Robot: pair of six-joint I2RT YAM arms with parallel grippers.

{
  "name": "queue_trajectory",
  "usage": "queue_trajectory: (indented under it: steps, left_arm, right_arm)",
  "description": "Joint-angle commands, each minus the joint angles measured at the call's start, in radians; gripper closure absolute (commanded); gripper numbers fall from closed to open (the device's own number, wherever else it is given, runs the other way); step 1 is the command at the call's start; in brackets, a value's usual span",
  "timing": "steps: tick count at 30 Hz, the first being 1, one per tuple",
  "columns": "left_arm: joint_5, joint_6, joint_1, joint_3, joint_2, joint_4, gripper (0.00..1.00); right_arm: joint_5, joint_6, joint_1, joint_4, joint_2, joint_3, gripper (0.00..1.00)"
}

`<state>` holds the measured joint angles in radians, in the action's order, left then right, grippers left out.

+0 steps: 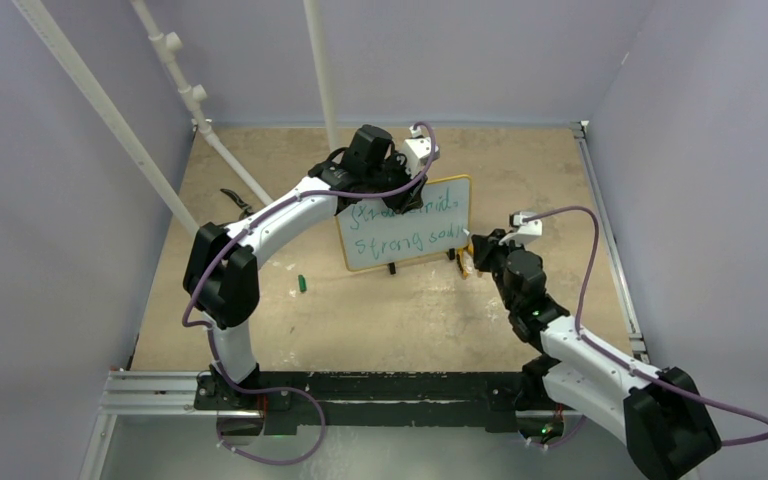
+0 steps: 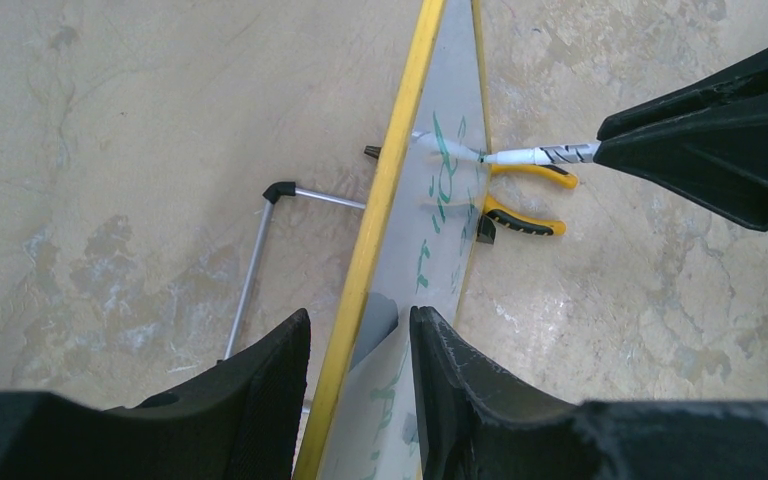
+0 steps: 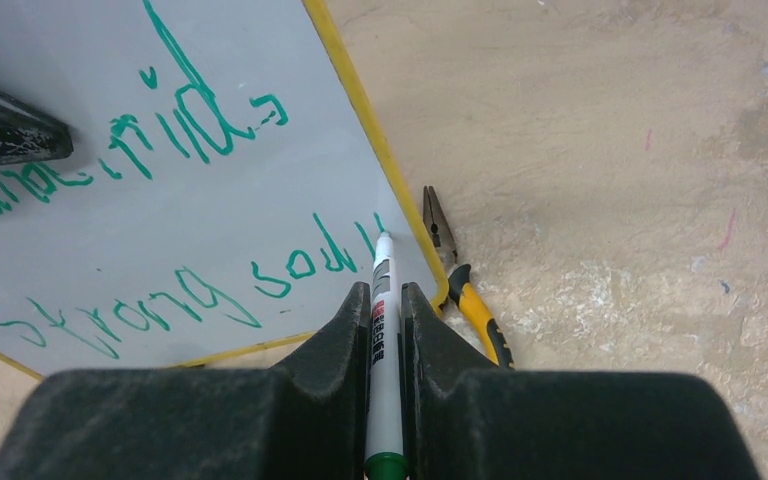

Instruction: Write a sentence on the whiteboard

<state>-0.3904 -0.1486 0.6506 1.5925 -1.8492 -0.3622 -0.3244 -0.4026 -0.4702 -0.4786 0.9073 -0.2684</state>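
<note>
Two hands engaged. Right hand: matte black fingers pinched tight on a slim white marker with a green butt end. Its tip touches the whiteboard near the lower right corner, at the end of the second row of the sentence, a green scrawl in two rows. Left hand: fingers grip the board's top edge, one on either side of the thin yellow frame. Board is glossy white with rounded corners and stands on its long edge on the mottled beige counter. Pliers with yellow-and-black handles lie just beside that corner. A small green piece lies apart, off the board's other end.
</note>
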Motion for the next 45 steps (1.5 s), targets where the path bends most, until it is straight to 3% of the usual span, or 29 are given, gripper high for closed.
queue_trajectory:
  steps: [1, 27, 38, 45]
  left_arm:
    - [0.001, 0.029, 0.005, -0.035, -0.003, -0.095, 1.0]
    - [0.008, 0.031, 0.004, -0.037, -0.006, -0.092, 1.0]
    - [0.009, 0.039, 0.003, -0.034, 0.001, -0.088, 1.0]
    - [0.015, 0.045, 0.003, -0.033, 0.005, -0.085, 1.0]
  right_arm:
    - [0.003, 0.001, 0.0, -0.003, 0.022, -0.039, 1.0]
    - [-0.008, -0.041, 0.0, 0.058, 0.036, -0.058, 1.0]
    - [0.006, -0.083, -0.001, 0.166, -0.13, -0.031, 1.0]
    - [-0.015, -0.105, -0.001, 0.18, -0.038, -0.059, 1.0]
